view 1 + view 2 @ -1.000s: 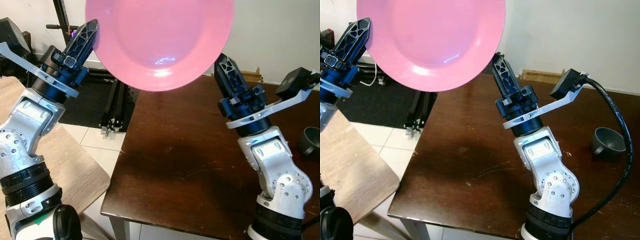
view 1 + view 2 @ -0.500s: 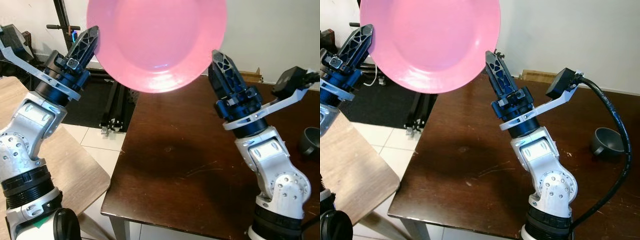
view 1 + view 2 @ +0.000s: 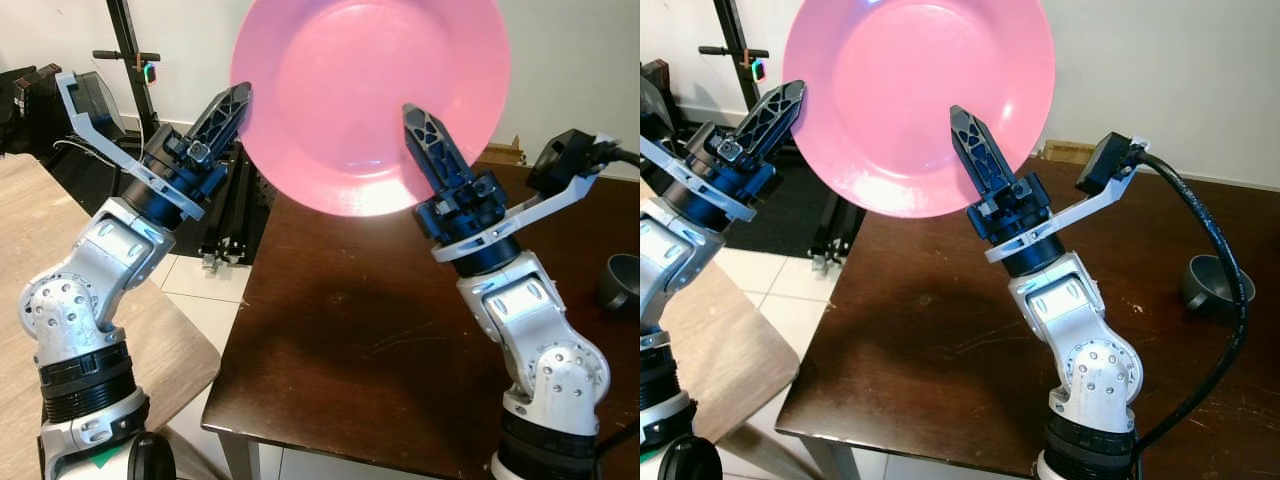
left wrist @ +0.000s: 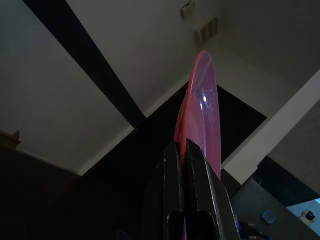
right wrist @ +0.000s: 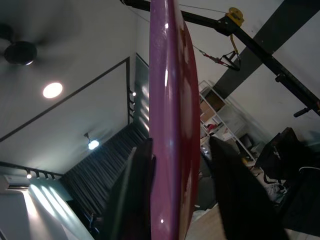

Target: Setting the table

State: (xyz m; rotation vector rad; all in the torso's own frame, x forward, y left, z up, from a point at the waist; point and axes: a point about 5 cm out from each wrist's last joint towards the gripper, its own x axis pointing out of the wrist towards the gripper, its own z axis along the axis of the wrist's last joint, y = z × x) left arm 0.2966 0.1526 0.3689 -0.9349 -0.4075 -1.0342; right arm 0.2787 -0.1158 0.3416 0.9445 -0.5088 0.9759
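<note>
A pink plate (image 3: 350,90) is held upright in the air above the far left part of the dark wooden table (image 3: 360,340). My left gripper (image 3: 238,100) is shut on its left rim; in the left wrist view the fingers (image 4: 181,146) pinch the plate (image 4: 202,110) edge-on. My right gripper (image 3: 425,125) is open and straddles the plate's lower right rim, with one finger in front of the plate's face. In the right wrist view the plate (image 5: 167,125) stands between the fingers (image 5: 230,200), with a gap on one side.
A grey mug (image 3: 1215,285) sits at the table's right edge. A light wooden table (image 3: 130,320) stands on my left, with a strip of tiled floor (image 3: 200,290) between the two. A black stand (image 3: 130,60) and black frame lie behind.
The plate has moved to the right with my left arm swinging inward. My right gripper has shifted from behind the plate's lower right rim to straddling it, one finger now in front.
</note>
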